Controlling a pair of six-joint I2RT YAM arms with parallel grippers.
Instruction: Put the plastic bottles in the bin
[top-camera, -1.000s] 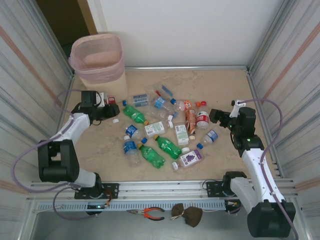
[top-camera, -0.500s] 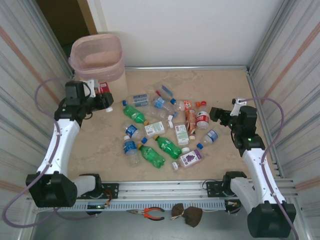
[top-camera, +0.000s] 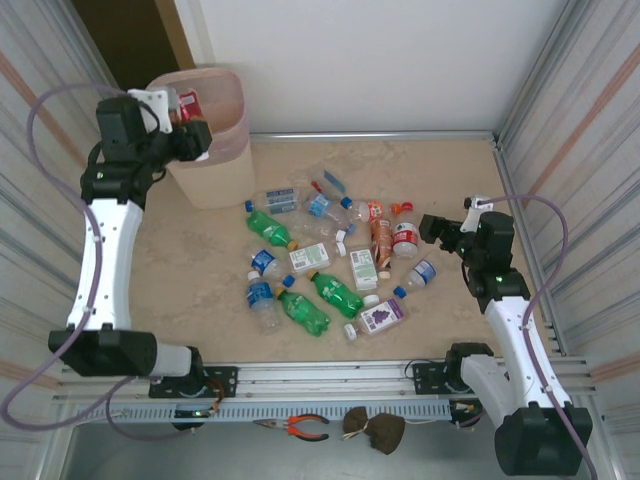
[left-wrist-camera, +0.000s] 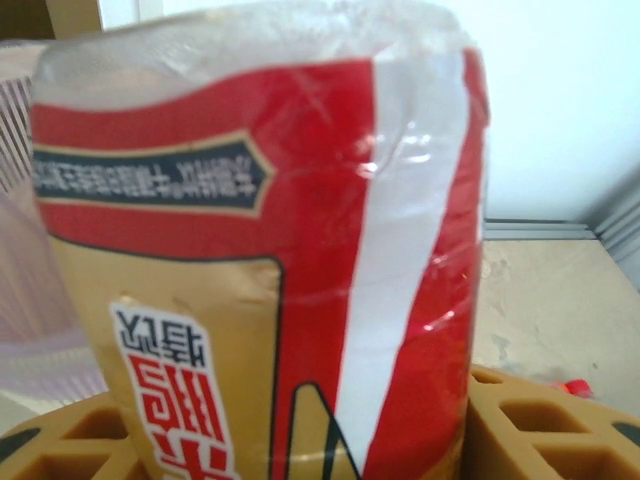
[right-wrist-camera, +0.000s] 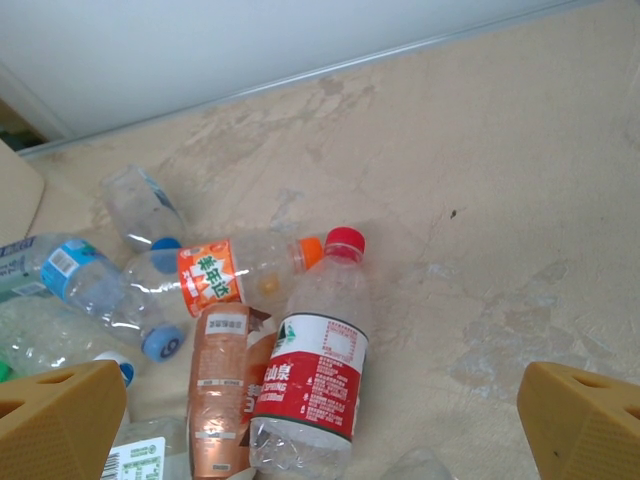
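Note:
Several plastic bottles lie scattered mid-table, among them a green one, a blue-labelled water one and a purple-labelled one. My left gripper is raised at the near left rim of the bin and is shut on a red-and-gold-labelled bottle. In the left wrist view that bottle sits between my fingers, with the bin's pink liner at the left. My right gripper hangs open above a red-labelled water bottle, which lies beside an orange-labelled one.
Corrugated metal walls close in both sides, and a white wall stands at the back. Pliers and a brown object lie on the front rail below the arm bases. Bare table lies between the bin and the left arm's base.
My left arm has lifted from the table beside the bin up to the bin's rim, carrying the red-labelled bottle. The right arm has stayed still.

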